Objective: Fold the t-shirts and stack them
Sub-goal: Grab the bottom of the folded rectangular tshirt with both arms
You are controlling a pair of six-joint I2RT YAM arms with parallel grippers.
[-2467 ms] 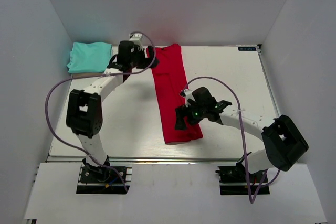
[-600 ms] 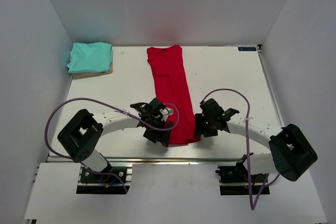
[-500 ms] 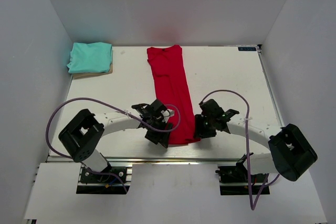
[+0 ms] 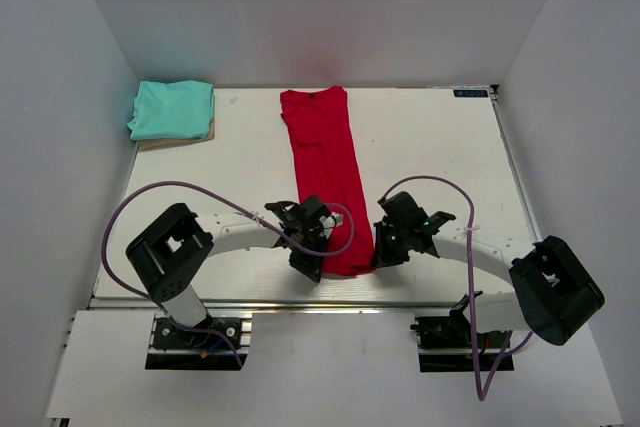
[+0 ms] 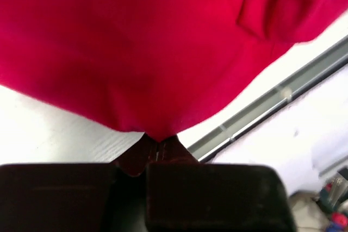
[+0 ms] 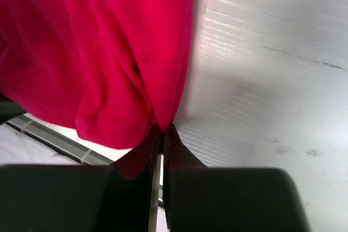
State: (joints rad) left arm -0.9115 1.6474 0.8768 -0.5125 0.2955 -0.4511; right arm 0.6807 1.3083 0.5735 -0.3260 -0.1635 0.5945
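Left hand (image 4: 314,267) and right hand (image 4: 379,258), spread a moment ago, now pinch the near corners of the red t-shirt (image 4: 325,162) lying on the bench (image 4: 440,147), probably to lift and fold it

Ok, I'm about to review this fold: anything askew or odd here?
Nothing damaged. The red t-shirt lies slightly slanted, left gripper and right gripper pinching its near corners. A tan edge shows under the teal t-shirt; unclear what.
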